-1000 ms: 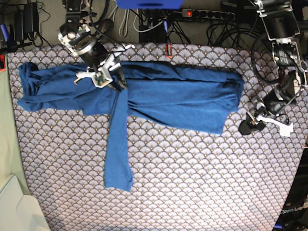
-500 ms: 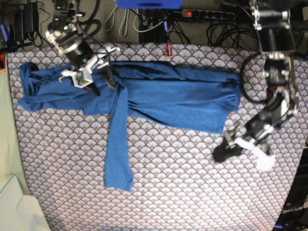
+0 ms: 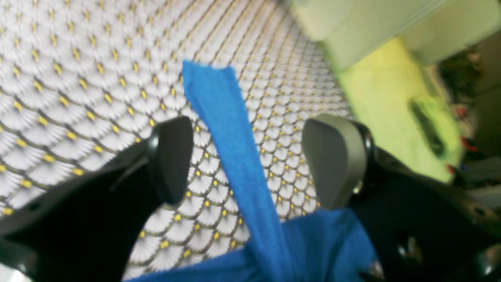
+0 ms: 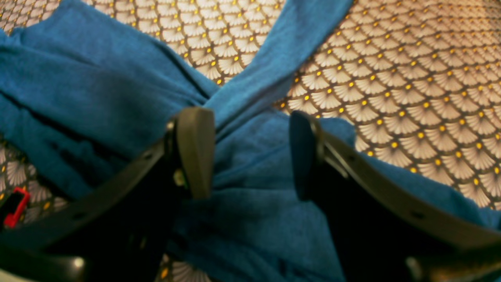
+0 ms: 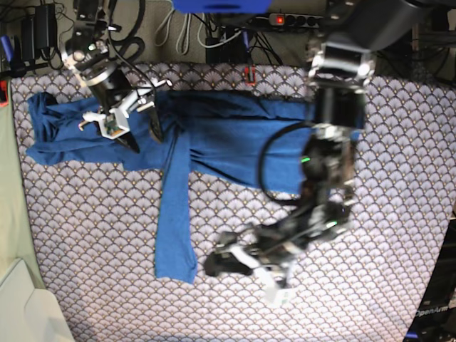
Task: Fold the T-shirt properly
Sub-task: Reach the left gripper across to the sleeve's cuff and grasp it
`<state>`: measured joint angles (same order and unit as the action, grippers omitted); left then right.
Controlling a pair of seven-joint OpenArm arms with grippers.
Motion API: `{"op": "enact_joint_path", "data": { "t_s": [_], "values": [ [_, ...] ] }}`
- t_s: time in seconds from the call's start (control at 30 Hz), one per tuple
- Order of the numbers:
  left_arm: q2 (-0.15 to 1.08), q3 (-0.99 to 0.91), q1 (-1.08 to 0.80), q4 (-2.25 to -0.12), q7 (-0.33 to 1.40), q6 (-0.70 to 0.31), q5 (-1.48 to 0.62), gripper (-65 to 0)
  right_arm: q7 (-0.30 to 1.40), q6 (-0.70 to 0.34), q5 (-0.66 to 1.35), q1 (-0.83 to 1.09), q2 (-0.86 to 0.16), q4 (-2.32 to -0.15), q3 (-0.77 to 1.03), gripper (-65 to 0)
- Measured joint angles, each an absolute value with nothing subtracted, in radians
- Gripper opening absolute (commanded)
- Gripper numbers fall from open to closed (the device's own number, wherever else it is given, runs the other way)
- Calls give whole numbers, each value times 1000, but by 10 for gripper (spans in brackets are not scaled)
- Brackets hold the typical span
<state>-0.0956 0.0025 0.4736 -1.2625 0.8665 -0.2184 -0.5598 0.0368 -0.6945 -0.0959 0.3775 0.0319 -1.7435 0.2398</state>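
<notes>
Currently the T-shirt (image 5: pixel 235 142) lies banded across the bench (image 5: pixel 356 313), sleeve (image 5: pixel 174 214) trailing. Left hand (image 5: pixel 239 267), open and empty, nears the cuff; right hand (image 5: pixel 132 125) hovers open over the shoulder.

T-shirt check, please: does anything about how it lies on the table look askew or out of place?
Yes. The T-shirt lies folded into a long band across the patterned table, but one sleeve sticks straight out from it toward the near edge, unfolded. The band's end beyond the right gripper also looks bunched.
</notes>
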Motion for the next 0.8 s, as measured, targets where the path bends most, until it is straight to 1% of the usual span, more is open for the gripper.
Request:
{"op": "enact_joint_path", "data": {
  "t_s": [0.07, 0.17, 0.23, 0.37, 0.5, 0.53, 0.63, 0.8],
  "values": [
    [-151, 6, 522, -1178, 869, -214, -473, -188, 41, -695, -97, 378, 31, -1743, 240, -332],
    [-160, 80, 607, -1071, 839, -231, -394, -188, 38, -695, -96, 378, 34, -1743, 239, -332],
    [-147, 172, 649, -977, 697, -208, -388, -188, 40, -695, -96, 386, 33, -1743, 240, -332],
    [-139, 397, 659, -816, 435, -215, -492, -189, 40, -696, -96, 383, 36, -1743, 238, -332],
    [-156, 582, 685, -651, 294, -218, -577, -190, 41, -695, -97, 383, 38, -1743, 235, -334],
    [-155, 612, 694, -625, 275, -218, -603, -190, 40, -695, -96, 383, 34, -1743, 236, -334],
    [-146, 667, 702, -564, 136, -213, -725, -190, 40, -695, -96, 382, 35, -1743, 237, -335],
    [-147, 711, 702, -472, 43, -211, -786, -189, 40, -695, -96, 382, 41, -1743, 234, -335]
  ]
}}
